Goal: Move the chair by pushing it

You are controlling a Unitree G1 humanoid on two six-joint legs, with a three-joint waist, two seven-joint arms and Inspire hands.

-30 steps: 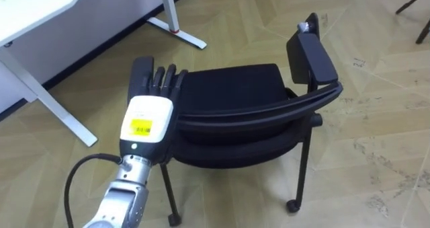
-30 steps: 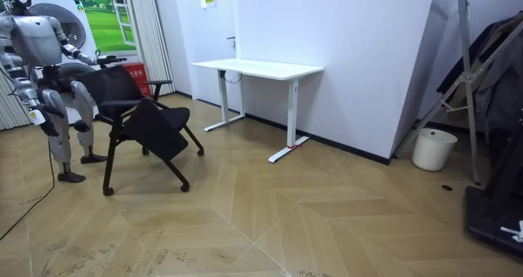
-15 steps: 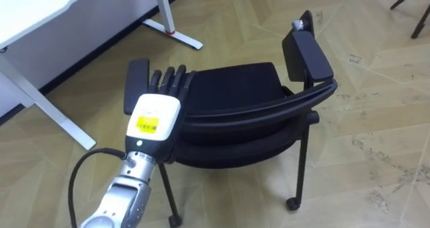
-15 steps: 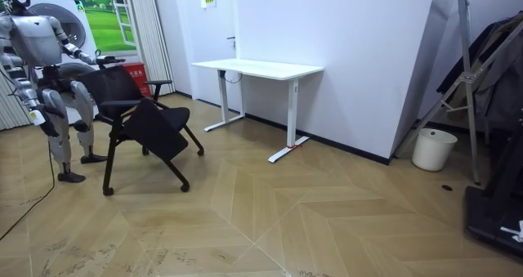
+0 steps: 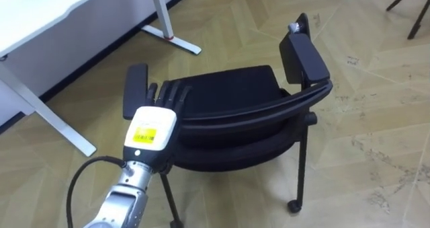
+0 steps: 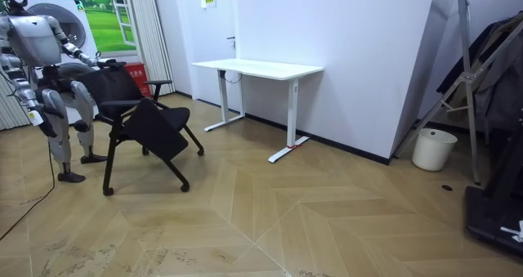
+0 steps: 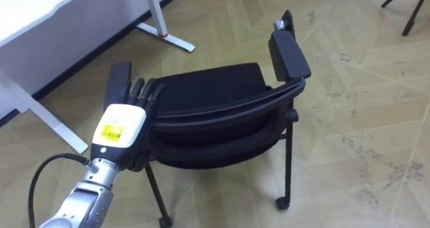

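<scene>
Right now I see my left hand (image 5: pixel 152 126) laid flat against the top rail of the black chair (image 5: pixel 228 88), fingers (image 5: pixel 169 95) straight and spread over the backrest edge rather than wrapped around it. It sits at the rail's left end, just beside the left armrest (image 5: pixel 135 91); the right armrest (image 5: pixel 304 54) is at the far end of the curved back. The chair stands on the wooden floor (image 5: pixel 376 120), its seat facing away from me, near the white desk (image 5: pixel 40 13). From the room view, I'm standing directly behind the chair, and my right hand (image 6: pixel 45 122) hangs low by my hip; it is open.
</scene>
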